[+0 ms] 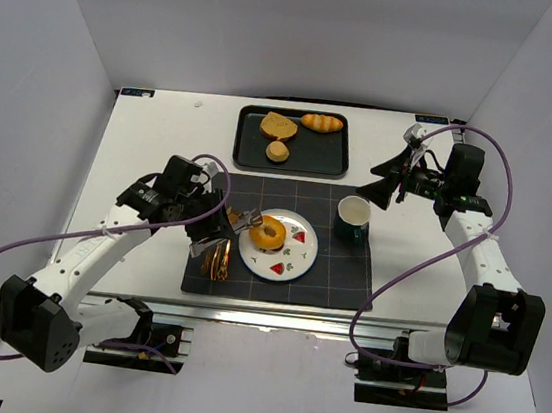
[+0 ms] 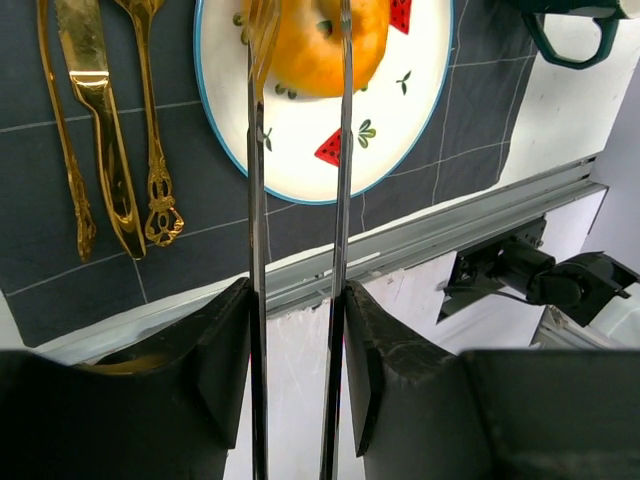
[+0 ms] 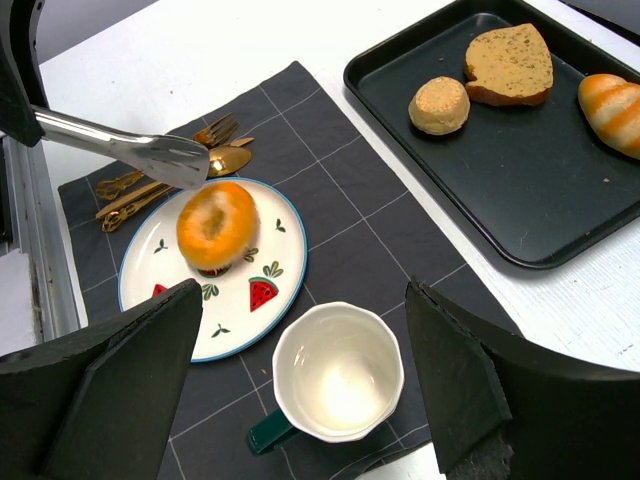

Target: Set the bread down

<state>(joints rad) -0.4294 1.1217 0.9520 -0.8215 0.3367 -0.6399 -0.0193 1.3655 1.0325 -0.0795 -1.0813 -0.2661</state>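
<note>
The bread, an orange bagel [image 1: 269, 233] [image 2: 325, 45] [image 3: 215, 224], lies on the watermelon-print plate [image 1: 295, 259] [image 2: 300, 150] [image 3: 160, 285]. My left gripper [image 1: 208, 226] [image 2: 298, 300] is partly open, holding metal tongs [image 1: 239, 224] [image 2: 257, 200] [image 3: 110, 143], whose two arms press against my fingers. The arms stand apart and reach to the bagel's left side; whether the tips touch it is not clear. My right gripper [image 1: 384, 185] [image 3: 303, 290] hangs open and empty above the mug.
A dark green mug with a white inside [image 1: 353, 218] [image 3: 338, 375] stands right of the plate on the dark placemat [image 1: 338, 275]. Gold cutlery [image 1: 217, 260] [image 2: 100, 120] lies left of the plate. A black tray [image 1: 332, 163] at the back holds a bread slice [image 1: 278, 125], a small roll [image 1: 278, 151] and a striped loaf [image 1: 323, 123].
</note>
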